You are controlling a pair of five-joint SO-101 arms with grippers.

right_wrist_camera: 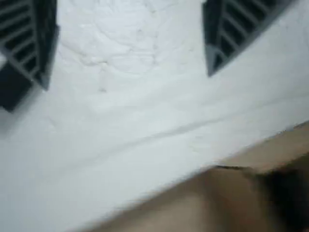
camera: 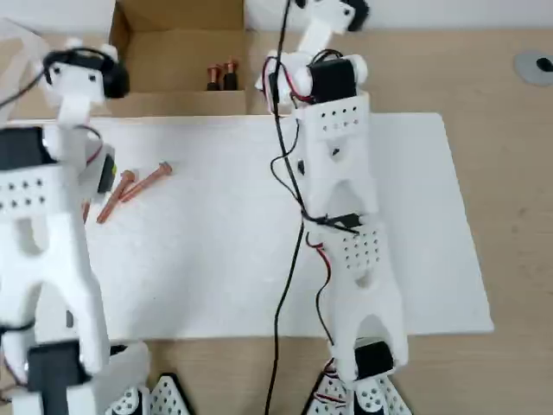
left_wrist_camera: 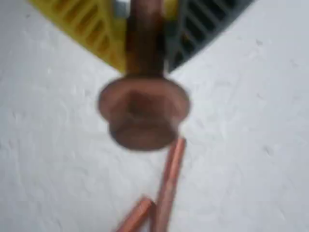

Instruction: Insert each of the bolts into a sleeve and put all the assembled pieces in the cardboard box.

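Note:
My left gripper (left_wrist_camera: 145,53), with one yellow and one black finger, is shut on the shank of a copper bolt (left_wrist_camera: 143,113) whose flanged head faces the camera. It hangs just above the white foam mat (camera: 225,259). Two more bolts (camera: 147,181) (camera: 116,197) lie side by side on the mat to the right of the left gripper; they are the two loose bolts (left_wrist_camera: 169,183) in the left wrist view. Two assembled pieces (camera: 221,76) stand in the cardboard box (camera: 186,104) at the back. My right gripper (right_wrist_camera: 128,77) is open and empty over the mat's far edge, next to the box.
A black cable (camera: 285,285) runs down the mat beside the right arm. A grey disc (camera: 536,65) lies on the wooden table at the far right. The right half of the mat is bare.

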